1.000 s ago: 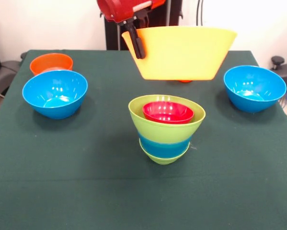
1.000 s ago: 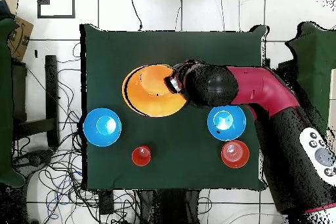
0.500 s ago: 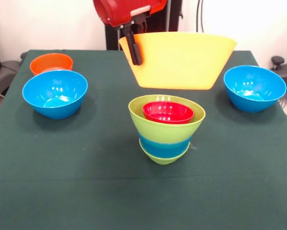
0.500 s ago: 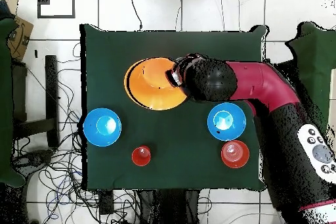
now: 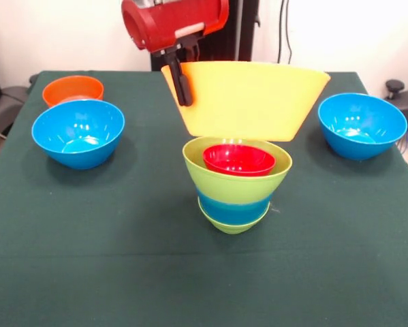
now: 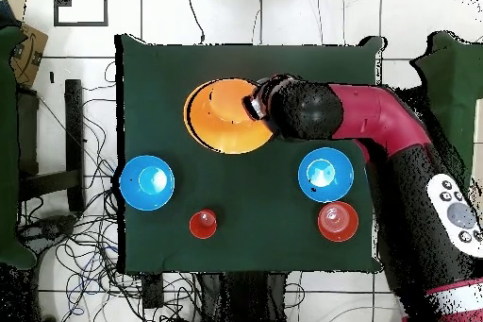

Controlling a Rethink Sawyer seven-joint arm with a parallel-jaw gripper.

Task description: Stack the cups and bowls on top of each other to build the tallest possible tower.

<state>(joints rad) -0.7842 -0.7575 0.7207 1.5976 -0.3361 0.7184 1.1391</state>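
Note:
My gripper (image 5: 186,97) is shut on the left rim of the large yellow bowl (image 5: 251,102); one black finger (image 5: 182,80) shows outside the wall. The bowl hangs upright just above the tower (image 5: 236,194), its base close over the small red bowl (image 5: 239,159) that sits in the lime green bowl (image 5: 238,182). Below that show a blue band and a green bowl. From overhead the yellow bowl (image 6: 223,116) covers the tower, with the gripper (image 6: 253,110) at its right rim. A small orange-red cup (image 6: 203,224) stands near the robot's edge of the table.
Two blue bowls stand on the green cloth, one at the left (image 5: 77,133) and one at the right (image 5: 362,126). An orange bowl (image 5: 73,90) sits behind the left one. The same blue bowls (image 6: 146,182) (image 6: 325,175) and the orange bowl (image 6: 338,221) show overhead.
The arm has carried the yellow bowl toward the camera and down, from behind the tower to right above it. Nothing else moved.

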